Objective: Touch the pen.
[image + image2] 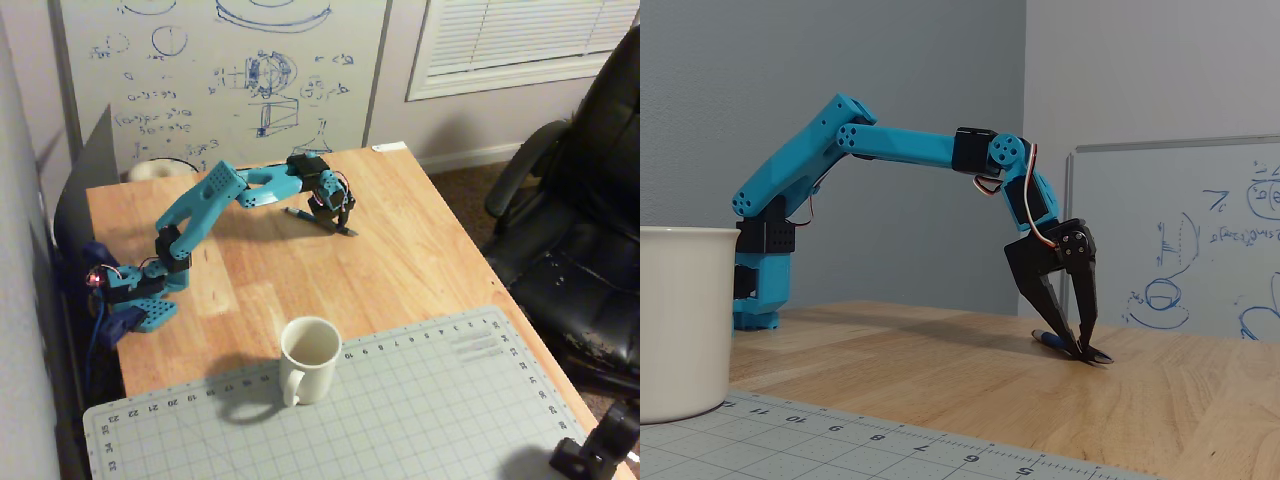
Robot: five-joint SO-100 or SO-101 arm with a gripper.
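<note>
The pen (pixel 298 213) lies flat on the wooden table (pixel 430 250), thin and dark, towards the far side. In a fixed view from table level its bluish barrel (pixel 1048 339) and black tip show on either side of the fingers. My gripper (pixel 337 224) points down from the teal arm onto the pen's middle. In the low fixed view the two black fingers meet in a point, and the gripper (pixel 1081 352) rests its tips on the pen at the table surface. The jaws look shut.
A white mug (pixel 310 360) stands at the far edge of a grey cutting mat (pixel 440 400) at the table's front; it also fills the left of the low view (pixel 680 320). A black office chair (pixel 590 200) is to the right. A whiteboard (pixel 220 70) stands behind the table.
</note>
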